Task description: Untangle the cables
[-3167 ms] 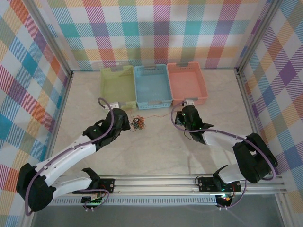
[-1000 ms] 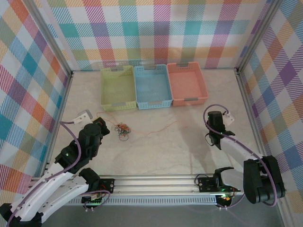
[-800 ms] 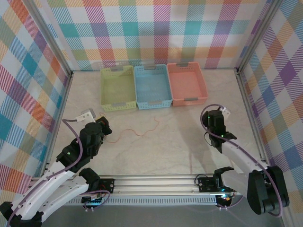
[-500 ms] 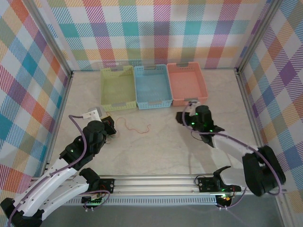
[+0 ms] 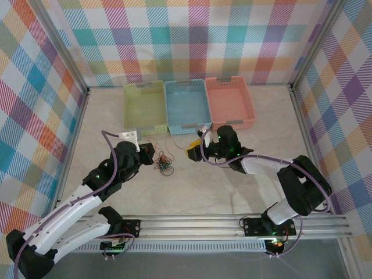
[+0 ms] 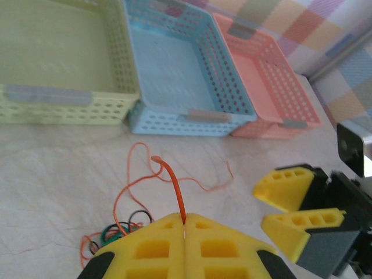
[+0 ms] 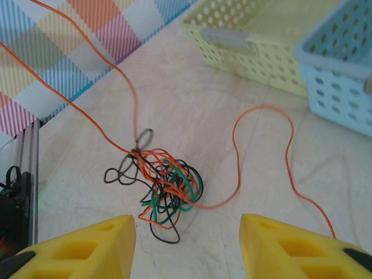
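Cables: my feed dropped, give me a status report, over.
Left gripper shut on an orange cable. Right gripper open, facing the cables. Cables knotted in one clump. Baskets behind, apart from it.

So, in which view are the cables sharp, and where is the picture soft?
Right wrist: the cables are sharp, the right end effector slightly soft. Left wrist: everything hazy, the baskets washed out. Top external: evenly lit, cables tiny.

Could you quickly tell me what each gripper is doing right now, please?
Left gripper: closed on an orange cable.
Right gripper: open, holding nothing.
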